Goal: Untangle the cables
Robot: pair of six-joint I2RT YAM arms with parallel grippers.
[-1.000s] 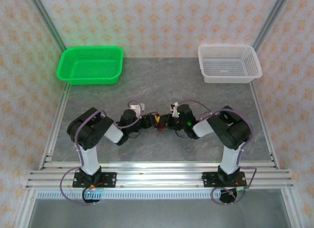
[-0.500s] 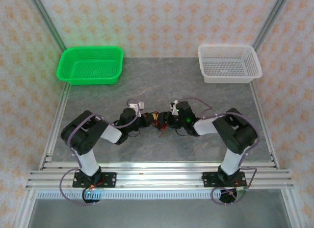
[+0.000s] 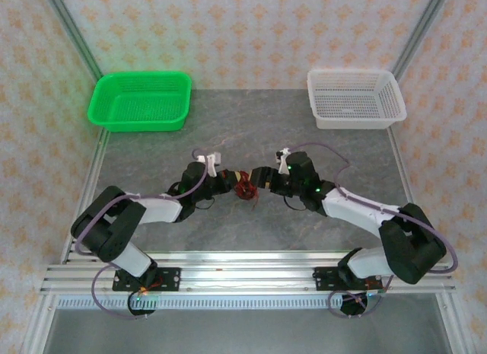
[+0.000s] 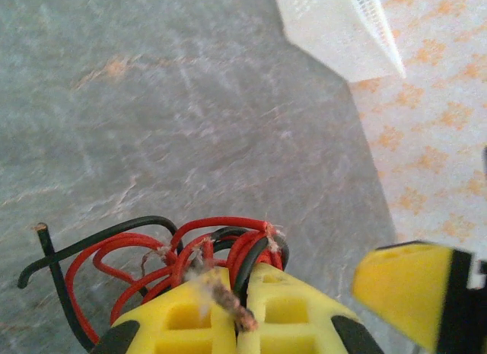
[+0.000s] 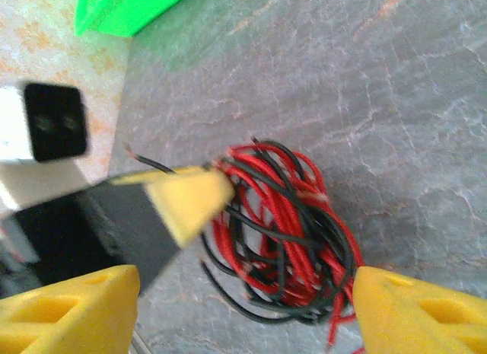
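Observation:
The cables (image 3: pixel 245 189) are a tangled coil of thin red and black wires held above the grey table (image 3: pixel 304 141), between my two grippers. My left gripper (image 3: pixel 234 181) is shut on the coil's left edge. In the left wrist view its yellow fingers (image 4: pixel 205 308) pinch the cables (image 4: pixel 190 240), whose loops fan out ahead of them. My right gripper (image 3: pixel 256 180) stands open just right of the coil. In the right wrist view the cables (image 5: pixel 297 232) lie between and ahead of my right gripper (image 5: pixel 247 297)'s wide-spread fingers, apart from both, and the left gripper's yellow finger (image 5: pixel 194 198) clamps the coil.
A green basket (image 3: pixel 140 100) stands at the back left of the table, and a white basket (image 3: pixel 354 98) at the back right. The white basket (image 4: pixel 335 27) shows far ahead in the left wrist view. Aluminium rails (image 3: pixel 243 274) run along the near edge.
The left gripper has closed on the cables. The right gripper has opened and let go of them. Both arms have risen, with the coil now higher up.

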